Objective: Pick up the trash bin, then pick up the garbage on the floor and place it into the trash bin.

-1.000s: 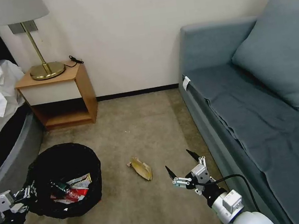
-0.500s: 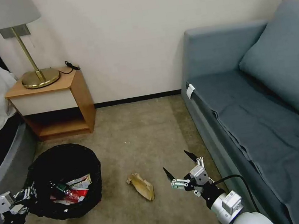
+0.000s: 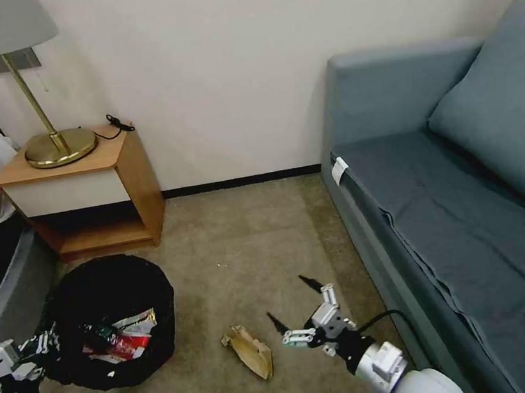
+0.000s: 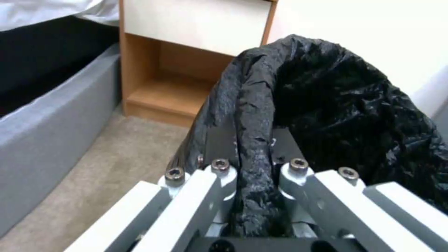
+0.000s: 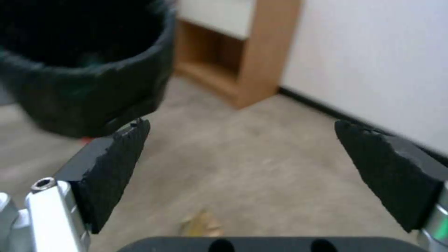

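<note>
Black trash bin [image 3: 114, 319] clamped by left gripper [image 4: 254, 168], litter inside.
Tan scrap [image 3: 249, 351] remains on carpet; right gripper [image 3: 295, 304] beside it, jaws apart.

A wooden nightstand [image 3: 82, 194] with an open lower shelf stands well ahead of the left gripper [image 3: 34, 349], a brass lamp [image 3: 52, 143] on top. A blue-grey sofa [image 3: 458, 216] runs along the right gripper's [image 3: 292, 302] outer side. Beige carpet [image 3: 242, 238] lies underneath.
</note>
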Controlling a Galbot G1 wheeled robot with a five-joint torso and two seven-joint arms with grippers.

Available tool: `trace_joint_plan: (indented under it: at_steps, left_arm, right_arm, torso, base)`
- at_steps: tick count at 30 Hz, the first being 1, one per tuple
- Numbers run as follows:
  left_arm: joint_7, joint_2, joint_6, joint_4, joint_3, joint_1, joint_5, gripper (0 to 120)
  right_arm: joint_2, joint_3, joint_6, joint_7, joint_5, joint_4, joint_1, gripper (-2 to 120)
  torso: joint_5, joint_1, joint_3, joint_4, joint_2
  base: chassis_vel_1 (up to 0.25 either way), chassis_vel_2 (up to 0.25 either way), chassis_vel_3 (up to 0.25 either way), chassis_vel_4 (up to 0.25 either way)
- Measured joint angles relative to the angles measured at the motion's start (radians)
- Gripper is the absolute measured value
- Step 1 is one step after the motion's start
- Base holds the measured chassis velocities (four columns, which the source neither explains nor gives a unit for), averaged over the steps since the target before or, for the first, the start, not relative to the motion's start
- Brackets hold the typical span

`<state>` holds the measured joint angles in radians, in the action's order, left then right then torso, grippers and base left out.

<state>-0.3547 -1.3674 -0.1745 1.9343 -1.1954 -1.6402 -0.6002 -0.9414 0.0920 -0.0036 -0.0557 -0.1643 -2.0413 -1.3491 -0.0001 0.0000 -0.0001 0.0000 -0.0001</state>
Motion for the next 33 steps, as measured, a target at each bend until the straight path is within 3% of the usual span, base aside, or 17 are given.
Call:
trace_joint_plan:
  at_steps: [6,10,13,19,27,33]
  left_arm:
    - [-0.013,-0.008,0.01,-0.003,-0.019,-0.019,0.001,6]
    - [-0.031,-0.016,0.025,-0.016,-0.047,-0.044,0.006,6]
    - [-0.033,-0.017,0.026,-0.016,-0.051,-0.046,0.006,6]
    - [-0.039,-0.017,0.026,-0.019,-0.065,-0.043,0.006,6]
    - [-0.055,-0.004,0.021,-0.022,-0.077,-0.023,0.006,6]
    - [-0.068,0.007,0.022,-0.023,-0.065,-0.001,0.015,6]
  right_arm:
    - [0.036,0.149,-0.087,0.008,-0.118,0.041,0.121,100]
    - [0.034,0.337,-0.181,0.037,-0.289,0.125,0.317,100]
    - [0.029,0.36,-0.191,0.043,-0.307,0.137,0.34,100]
    - [-0.084,0.557,-0.234,0.068,-0.438,0.343,0.604,100]
    - [-0.208,0.623,-0.341,-0.001,-0.499,0.541,0.732,100]
    - [-0.311,0.63,-0.381,-0.097,-0.464,0.704,0.77,100]
  torso:
    - [0.0,0.0,0.0,-0.0001,0.0]
    - [-0.0002,0.0,0.0,0.0001,0.0]
    - [0.0,0.0,0.0,0.0002,0.0]
    - [-0.0001,0.0,0.0,0.0002,0.0]
    - [0.0,0.0,0.0,0.0001,0.0]
    - [0.0,0.0,0.0,0.0002,0.0]
  base:
    - [0.0,0.0,0.0,0.0]
    - [0.0,0.0,0.0,0.0]
    - [0.0,0.0,0.0,0.0]
    - [0.0,0.0,0.0,0.0]
    - [0.0,0.0,0.0,0.0]
    - [0.0,0.0,0.0,0.0]
